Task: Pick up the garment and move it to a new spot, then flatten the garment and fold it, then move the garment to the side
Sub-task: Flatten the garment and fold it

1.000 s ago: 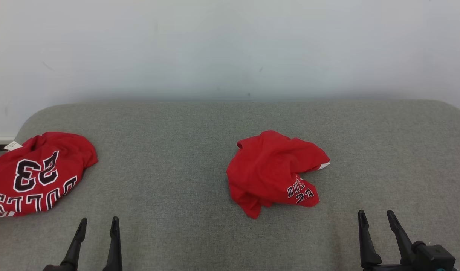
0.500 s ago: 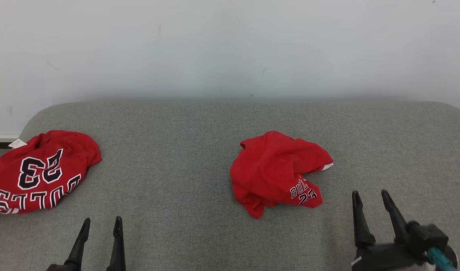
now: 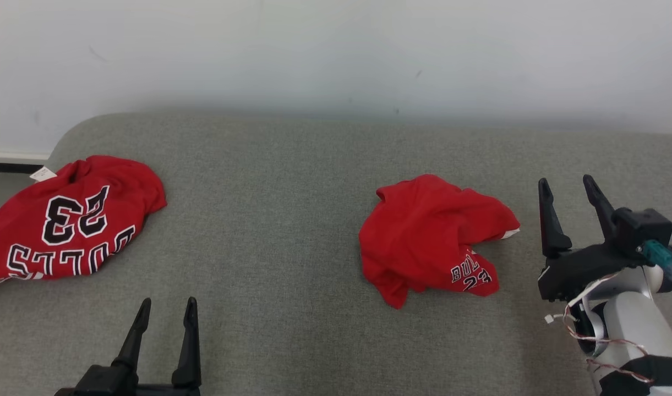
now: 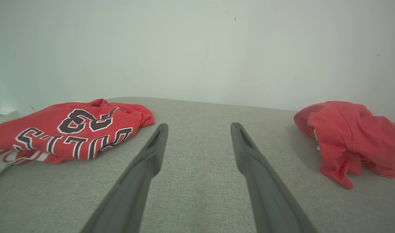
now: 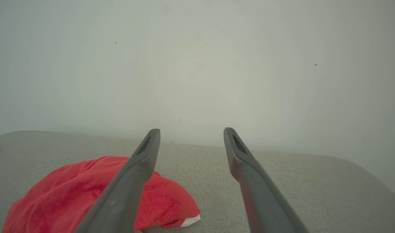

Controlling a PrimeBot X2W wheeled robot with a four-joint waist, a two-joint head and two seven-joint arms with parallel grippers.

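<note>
A crumpled red garment [image 3: 432,236] with small white lettering lies right of the middle of the grey cushion [image 3: 291,181]; it also shows in the left wrist view [image 4: 352,136] and the right wrist view [image 5: 87,191]. My right gripper [image 3: 566,180] hangs open just to the right of it, apart from the cloth, fingers pointing at the wall. In the right wrist view the same gripper [image 5: 192,129] has nothing between its fingers. My left gripper [image 3: 169,301] stands open near the front edge, empty [image 4: 199,124].
A second red garment [image 3: 71,217] printed with a large 23 lies spread at the cushion's left end [image 4: 71,129], partly over the edge. A pale wall [image 3: 336,49] rises right behind the cushion. Bare grey fabric lies between the two garments.
My right gripper has risen and moved forward, from the front edge to beside the crumpled garment. The head camera has shifted. Both garments and the left gripper stay put.
</note>
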